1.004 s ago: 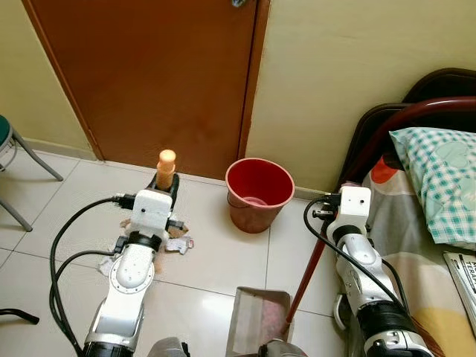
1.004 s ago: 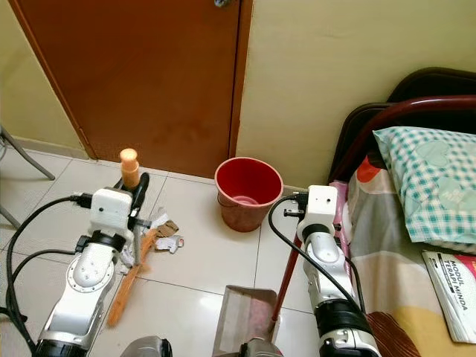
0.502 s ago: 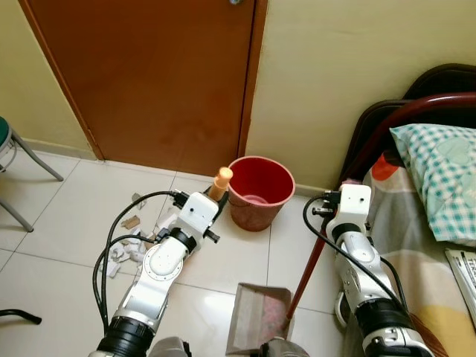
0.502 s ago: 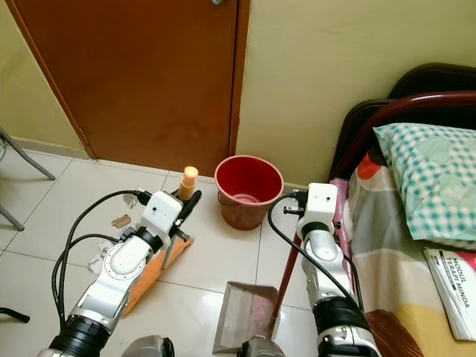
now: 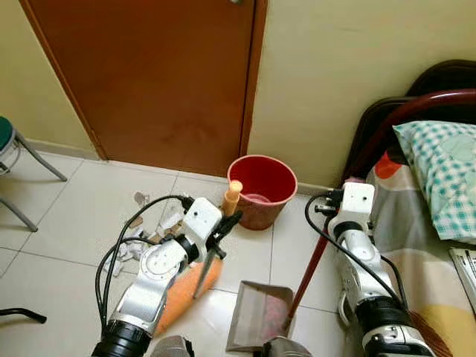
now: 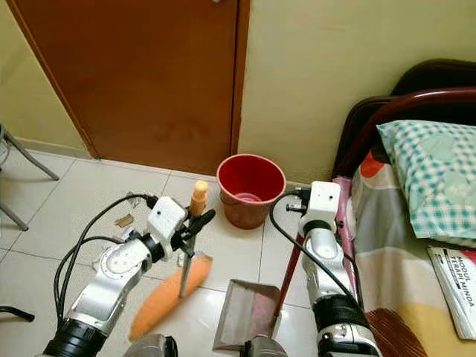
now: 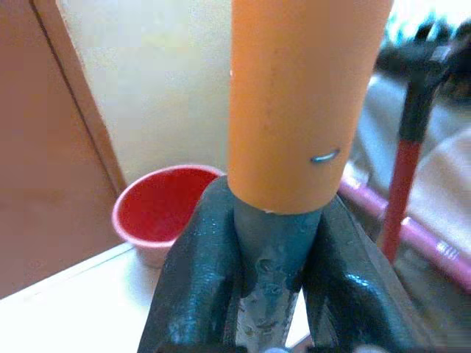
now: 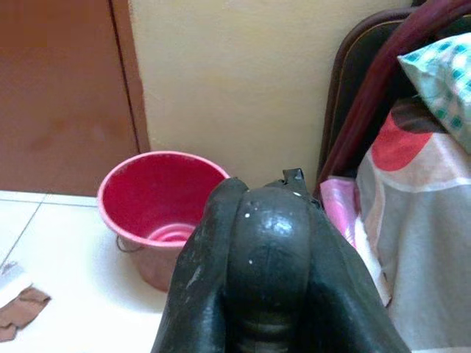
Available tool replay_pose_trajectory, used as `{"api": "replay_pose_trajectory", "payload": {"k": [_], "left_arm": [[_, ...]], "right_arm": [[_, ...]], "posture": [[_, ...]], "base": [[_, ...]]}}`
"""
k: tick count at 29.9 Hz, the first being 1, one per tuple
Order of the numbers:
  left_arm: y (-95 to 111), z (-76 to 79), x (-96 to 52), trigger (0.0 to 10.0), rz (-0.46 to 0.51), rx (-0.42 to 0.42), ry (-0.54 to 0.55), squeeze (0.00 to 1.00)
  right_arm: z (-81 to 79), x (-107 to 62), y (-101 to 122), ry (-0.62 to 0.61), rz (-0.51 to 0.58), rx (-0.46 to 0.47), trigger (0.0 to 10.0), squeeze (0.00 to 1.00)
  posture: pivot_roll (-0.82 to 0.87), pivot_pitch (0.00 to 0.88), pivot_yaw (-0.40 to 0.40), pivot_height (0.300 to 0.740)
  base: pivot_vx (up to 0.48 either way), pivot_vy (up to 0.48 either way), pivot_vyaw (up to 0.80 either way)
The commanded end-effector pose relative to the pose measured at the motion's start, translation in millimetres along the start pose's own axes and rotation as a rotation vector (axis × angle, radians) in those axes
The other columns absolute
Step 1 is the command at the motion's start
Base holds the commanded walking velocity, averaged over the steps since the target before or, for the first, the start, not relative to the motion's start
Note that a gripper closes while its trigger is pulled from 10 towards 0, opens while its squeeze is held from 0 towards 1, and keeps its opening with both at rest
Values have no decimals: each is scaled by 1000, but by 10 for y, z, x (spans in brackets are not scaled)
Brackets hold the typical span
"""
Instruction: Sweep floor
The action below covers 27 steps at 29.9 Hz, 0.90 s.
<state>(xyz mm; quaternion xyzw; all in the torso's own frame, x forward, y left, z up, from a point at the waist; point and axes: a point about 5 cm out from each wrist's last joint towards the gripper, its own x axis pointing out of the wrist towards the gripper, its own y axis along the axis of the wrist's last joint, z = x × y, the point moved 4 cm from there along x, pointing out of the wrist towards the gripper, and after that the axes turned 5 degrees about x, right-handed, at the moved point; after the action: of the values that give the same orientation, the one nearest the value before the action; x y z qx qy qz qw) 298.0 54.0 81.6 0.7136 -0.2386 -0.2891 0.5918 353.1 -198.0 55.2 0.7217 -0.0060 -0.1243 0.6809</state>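
Both claws hold sweeping tools on the tiled floor (image 5: 67, 223).
The left claw (image 5: 223, 223) pinches the orange broom (image 5: 190, 290) beside the dustpan (image 5: 260, 316); the right claw (image 8: 261, 243) clamps the dustpan's red handle (image 5: 309, 275). Paper scraps (image 5: 137, 242) lie near the red bucket (image 5: 262, 190).

We see our right gripper (image 8: 268, 243) with its black fingers (image 8: 213, 250) closed around a dark handle end (image 8: 268, 254). Beyond it a red bucket (image 8: 158, 213) stands on the floor by the wall, with paper scraps (image 8: 18, 305) nearby and a bed (image 8: 419, 220) alongside.
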Motion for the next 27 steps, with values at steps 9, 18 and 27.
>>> {"api": "replay_pose_trajectory", "payload": {"k": [9,18,27], "left_arm": [[500,-69,87,10000,183,-85,39,0],[1070,-475,17,10000,349,-25,198,0],[1148,-1008,-194,10000,347,80,403,0]], "right_arm": [[79,65,98,-45,30,-69,10000,0],[95,72,81,-50,26,-91,10000,0],[49,84,51,-34,12,-91,10000,0]], "posture": [[20,92,-46,740],[20,94,-50,740],[28,92,-46,740]], "base": [[0,0,0],[0,0,0],[0,0,0]]}}
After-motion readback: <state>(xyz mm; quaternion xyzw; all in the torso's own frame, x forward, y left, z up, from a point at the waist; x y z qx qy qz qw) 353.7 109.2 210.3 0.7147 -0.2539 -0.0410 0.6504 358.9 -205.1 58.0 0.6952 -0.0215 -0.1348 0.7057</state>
